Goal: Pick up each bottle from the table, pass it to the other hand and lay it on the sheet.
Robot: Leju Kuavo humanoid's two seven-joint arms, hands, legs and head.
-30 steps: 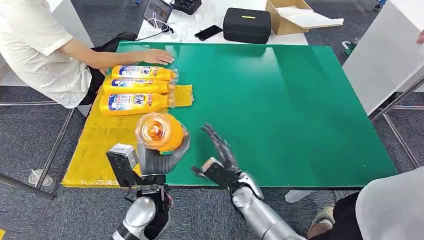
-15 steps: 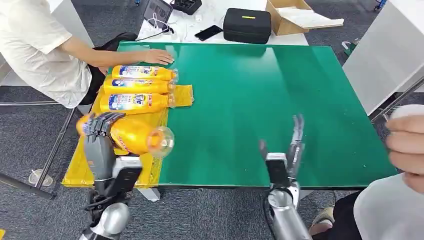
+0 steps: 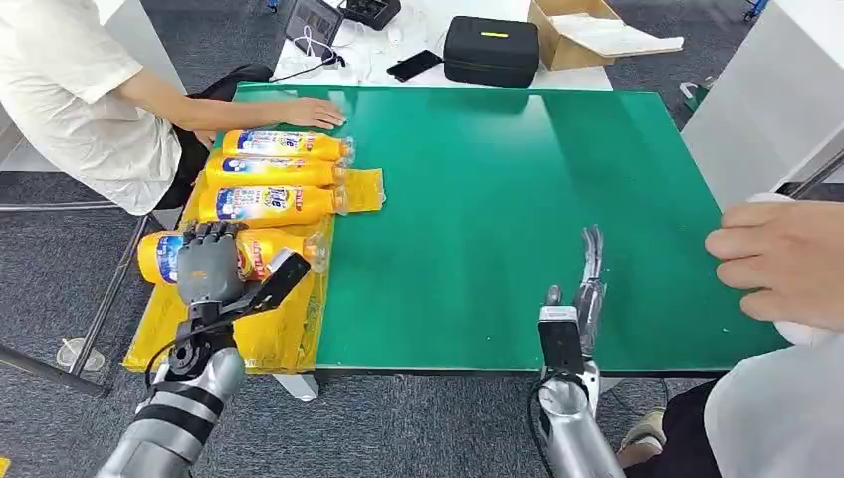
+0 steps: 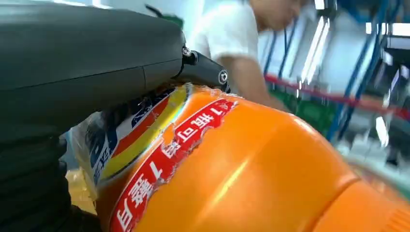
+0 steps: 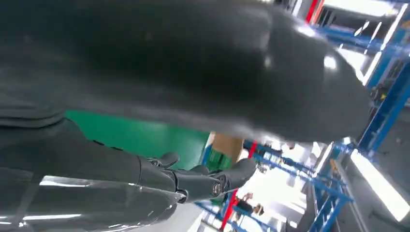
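My left hand (image 3: 209,263) grips an orange bottle (image 3: 261,253) from above, and the bottle lies sideways low over the yellow sheet (image 3: 219,329) at the table's left edge. Up close, the left wrist view shows that bottle (image 4: 232,169) with its red and blue label under my thumb (image 4: 96,58). Three more orange bottles (image 3: 269,175) lie side by side on the sheet farther back. Near the table's front edge my right hand (image 3: 582,289) stands open, fingers straight, holding nothing; its fingers (image 5: 198,181) show over the green table.
A seated person at the back left rests a hand (image 3: 314,112) on the green table (image 3: 518,189). Another person's hand (image 3: 781,259) reaches in over the right edge. A black case (image 3: 491,50), a phone and a cardboard box lie beyond the far edge.
My left hand carried the bottle leftward from the middle front and turned it sideways, lowering it onto the sheet. My right hand drew away to the right. The person's hand at the right came in.
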